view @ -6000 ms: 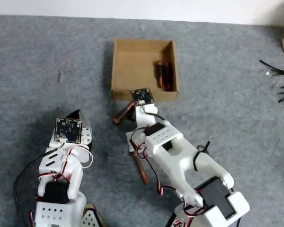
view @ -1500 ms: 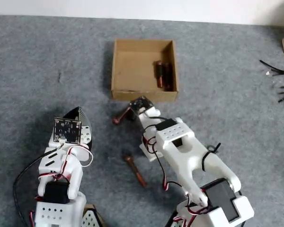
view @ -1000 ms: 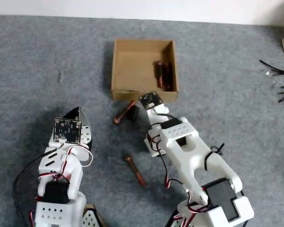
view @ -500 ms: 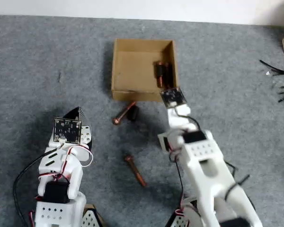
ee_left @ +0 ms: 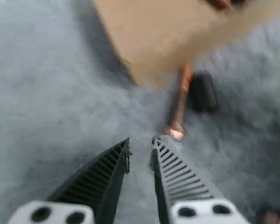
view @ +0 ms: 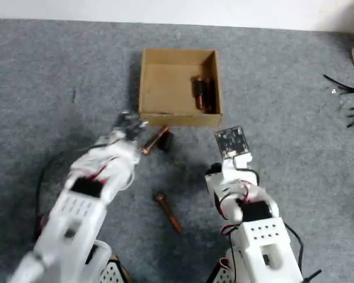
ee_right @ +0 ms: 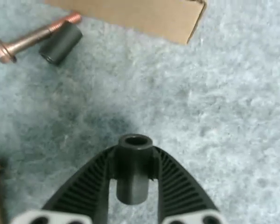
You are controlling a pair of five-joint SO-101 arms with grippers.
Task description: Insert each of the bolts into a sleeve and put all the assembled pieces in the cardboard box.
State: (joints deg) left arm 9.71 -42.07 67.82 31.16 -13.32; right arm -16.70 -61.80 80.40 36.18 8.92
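A copper bolt (view: 154, 142) lies in front of the cardboard box (view: 150, 88), with a black sleeve (view: 167, 141) beside its threaded end. In the left wrist view, my left gripper (ee_left: 140, 145) hovers open just short of that bolt's (ee_left: 179, 108) head, with the loose sleeve (ee_left: 203, 92) and the box (ee_left: 177, 32) beyond. My right gripper (ee_right: 133, 161) is shut on another black sleeve (ee_right: 132, 144), held upright over the carpet in front of the box's right front corner. A second bolt (view: 169, 213) lies between the arms. Assembled pieces (view: 203, 94) rest inside the box at its right wall.
Grey carpet covers the floor. Black cable ties (view: 348, 106) lie at the far right edge. The left arm (view: 88, 188) stretches diagonally toward the box, and the right arm (view: 248, 218) stands folded back at the lower right.
The right arm has pulled away from the bolt and sleeve by the box, rightward and back, carrying a sleeve. The left arm has swung out from its folded pose toward that bolt.
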